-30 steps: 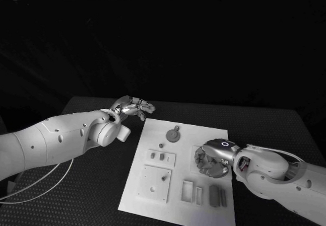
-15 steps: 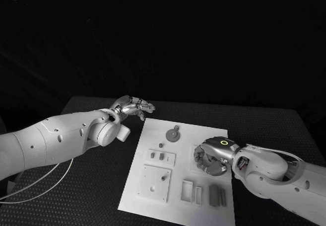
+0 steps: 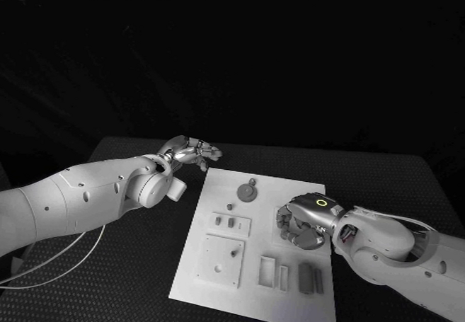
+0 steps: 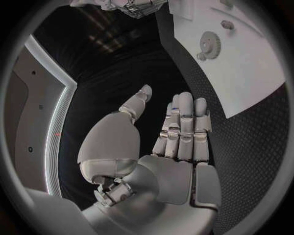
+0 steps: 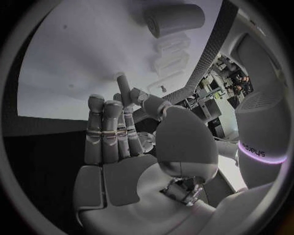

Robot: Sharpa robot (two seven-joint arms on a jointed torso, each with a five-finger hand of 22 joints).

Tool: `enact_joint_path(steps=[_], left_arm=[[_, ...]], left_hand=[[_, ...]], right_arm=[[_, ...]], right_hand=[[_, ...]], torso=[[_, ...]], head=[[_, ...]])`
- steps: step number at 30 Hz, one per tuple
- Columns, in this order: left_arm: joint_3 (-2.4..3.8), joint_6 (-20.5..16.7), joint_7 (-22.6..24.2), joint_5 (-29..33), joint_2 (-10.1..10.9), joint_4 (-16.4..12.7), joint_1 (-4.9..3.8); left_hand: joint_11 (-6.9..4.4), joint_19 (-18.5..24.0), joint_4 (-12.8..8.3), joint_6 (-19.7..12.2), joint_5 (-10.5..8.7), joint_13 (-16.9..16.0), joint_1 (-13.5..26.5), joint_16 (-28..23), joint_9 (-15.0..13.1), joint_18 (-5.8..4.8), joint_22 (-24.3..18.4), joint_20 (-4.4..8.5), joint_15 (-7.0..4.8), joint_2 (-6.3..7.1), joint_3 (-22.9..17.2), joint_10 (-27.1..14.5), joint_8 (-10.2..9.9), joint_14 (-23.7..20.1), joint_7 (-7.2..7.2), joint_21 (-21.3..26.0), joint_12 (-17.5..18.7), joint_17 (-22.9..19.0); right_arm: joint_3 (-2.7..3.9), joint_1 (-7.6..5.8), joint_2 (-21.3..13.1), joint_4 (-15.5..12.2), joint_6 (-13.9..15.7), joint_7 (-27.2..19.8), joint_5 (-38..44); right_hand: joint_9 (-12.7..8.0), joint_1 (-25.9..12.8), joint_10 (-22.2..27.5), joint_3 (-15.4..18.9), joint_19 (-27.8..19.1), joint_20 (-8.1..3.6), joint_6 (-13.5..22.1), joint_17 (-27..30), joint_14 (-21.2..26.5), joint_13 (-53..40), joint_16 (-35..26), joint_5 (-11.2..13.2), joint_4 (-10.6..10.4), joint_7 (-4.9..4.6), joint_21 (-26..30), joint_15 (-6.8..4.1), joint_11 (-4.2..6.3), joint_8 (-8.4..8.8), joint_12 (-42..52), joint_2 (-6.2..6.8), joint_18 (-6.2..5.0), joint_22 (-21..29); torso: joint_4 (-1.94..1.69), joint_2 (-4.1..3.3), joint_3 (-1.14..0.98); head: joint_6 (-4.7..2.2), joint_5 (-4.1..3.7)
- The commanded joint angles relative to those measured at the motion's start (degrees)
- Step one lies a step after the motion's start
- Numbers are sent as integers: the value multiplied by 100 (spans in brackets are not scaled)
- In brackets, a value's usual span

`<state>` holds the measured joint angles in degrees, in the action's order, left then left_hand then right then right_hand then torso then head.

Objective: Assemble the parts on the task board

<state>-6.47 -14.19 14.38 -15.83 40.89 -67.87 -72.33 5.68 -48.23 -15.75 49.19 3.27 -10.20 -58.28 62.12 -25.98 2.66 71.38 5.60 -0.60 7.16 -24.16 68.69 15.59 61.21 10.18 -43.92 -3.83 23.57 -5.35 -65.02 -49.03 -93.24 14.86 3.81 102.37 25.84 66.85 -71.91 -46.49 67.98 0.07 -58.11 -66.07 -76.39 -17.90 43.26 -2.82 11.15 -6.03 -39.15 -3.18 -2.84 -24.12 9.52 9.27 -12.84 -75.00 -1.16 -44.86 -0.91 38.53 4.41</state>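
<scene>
Right hand: I see my right hand (image 3: pixel 299 226) low over the board's right side, at about 3 o'clock from the board's middle. In its wrist view the fingers (image 5: pixel 104 132) stand side by side and the thumb bends in toward them, pinching a small peg (image 5: pixel 122 88) that sticks up above the fingertips.
Left hand: my left hand (image 3: pixel 189 153) hovers off the board's far-left corner, at about 11 o'clock from the board's middle, over the black table (image 3: pixel 375 180). In its wrist view the fingers (image 4: pixel 183 127) are straight and pressed together, the thumb stands apart, and I see nothing in it.
Board: the white board (image 3: pixel 289 308) lies in the middle of the table, its long side running away from me.
Parts: a gear (image 3: pixel 249 193) lies near the far edge at 12 o'clock; a small block (image 3: pixel 229 223) sits left of centre; a square plate (image 3: pixel 221 261) lies at about 8 o'clock; narrow frames (image 3: pixel 272 272) and a dark bar (image 3: pixel 308 278) lie at 5 to 6 o'clock.
Writing: the right wrist casing reads "sharpa" (image 5: pixel 253 145), beside a glowing ring.
</scene>
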Motion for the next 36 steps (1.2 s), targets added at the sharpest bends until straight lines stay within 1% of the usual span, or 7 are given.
enact_joint_path(steps=[1,7,11,17,23,34,36], left_arm=[[3,66,69,36,-16,-6,-5],[3,65,71,41,-35,23,-5],[3,60,69,53,-36,36,-6],[3,46,72,58,-44,65,-7],[4,45,74,66,-81,89,-7],[5,60,84,78,-144,114,-7],[5,63,78,78,-148,116,-7]], left_hand=[[12,8,23,-22,-20,7,-1,17,6,89,6,58,2,-68,10,-27,7,27,0,16,-25,11],[12,7,23,-24,-20,7,0,17,6,90,7,58,2,-68,11,-28,7,27,1,17,-24,12],[12,6,23,-24,-20,8,0,18,7,90,8,59,2,-68,12,-28,8,28,1,17,-24,13],[12,6,22,-20,-20,8,-1,18,6,90,9,59,1,-66,13,-27,12,28,-1,18,-25,15],[11,5,21,-16,-20,8,-2,18,5,90,10,59,1,-65,13,-26,15,29,-2,19,-25,16],[11,5,21,-12,-19,9,-3,17,5,91,11,59,1,-68,13,-25,19,28,-4,21,-26,18],[11,5,21,-12,-19,9,-3,17,5,91,12,59,1,-68,13,-25,20,28,-4,21,-26,19]], right_arm=[[57,0,-40,-93,85,-22,-70],[203,-45,-61,-255,130,-94,-510],[211,-56,50,-262,179,-166,-751],[207,-53,457,-190,281,-188,-792],[142,-39,817,-157,449,-159,-655],[35,277,1473,-33,476,-191,-508],[-27,322,1568,45,510,-171,-455]], right_hand=[[75,3,-211,4,40,-20,-53,-9,16,-14,25,5,27,13,-40,-64,34,-38,40,-47,-216,-122],[82,1,-214,11,40,-24,-55,-10,17,-22,33,5,39,15,-48,-67,36,-42,42,-41,-216,-120],[85,0,-210,14,38,-25,-54,-10,21,-24,35,5,46,16,-50,-67,36,-42,40,-41,-216,-119],[92,-1,-195,17,25,-25,-45,-7,35,-29,37,5,71,14,-54,-64,33,-38,31,-44,-216,-116],[95,-2,-191,19,20,-25,-40,-5,40,-32,39,5,82,12,-56,-63,32,-36,29,-49,-216,-115],[102,-2,-191,24,21,-28,-37,-2,38,-40,47,5,112,11,-66,-63,32,-35,28,-54,-216,-114],[103,-2,-191,24,20,-28,-36,-2,38,-41,48,4,117,11,-67,-64,33,-35,28,-54,-216,-114]], torso=[[2,3,6],[-4,7,11],[-1,5,10],[14,2,4],[-2,2,9],[-6,-1,9],[-3,-2,10]], head=[[-3,14],[-4,61],[-3,46],[-6,88],[27,118],[51,189],[63,214]])
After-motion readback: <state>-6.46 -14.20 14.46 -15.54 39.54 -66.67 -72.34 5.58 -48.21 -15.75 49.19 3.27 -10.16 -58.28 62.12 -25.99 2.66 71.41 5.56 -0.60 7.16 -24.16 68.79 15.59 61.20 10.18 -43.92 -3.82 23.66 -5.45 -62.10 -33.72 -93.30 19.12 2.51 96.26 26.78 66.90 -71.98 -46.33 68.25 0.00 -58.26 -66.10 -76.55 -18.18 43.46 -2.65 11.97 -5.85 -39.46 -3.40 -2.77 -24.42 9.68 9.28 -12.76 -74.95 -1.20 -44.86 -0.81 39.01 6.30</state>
